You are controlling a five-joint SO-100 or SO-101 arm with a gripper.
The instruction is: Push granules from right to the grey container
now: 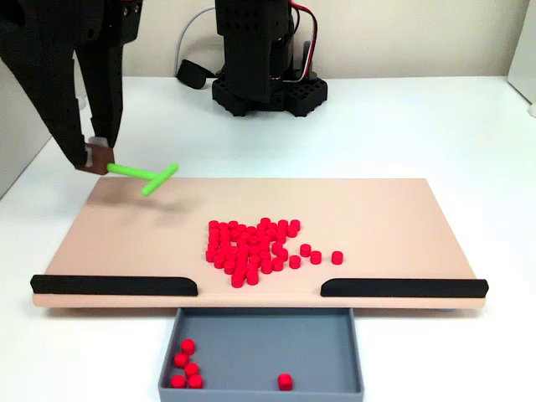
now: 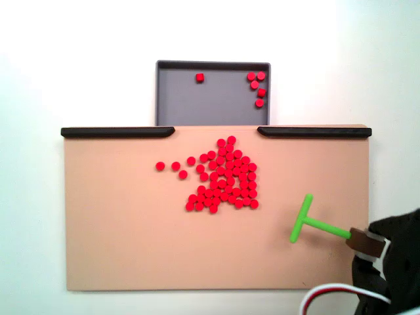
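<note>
A white table carries a tan board edged with two black strips at the lower frame. Below their gap sits the grey container holding six granules; most granules lie mid-board. Upper left, the pincer pinches a green stick.

No readable text, labels, brand marks or numbers showed on anything in either fixed view; all surfaces were unmarked.

Red granules beside grey container
</note>
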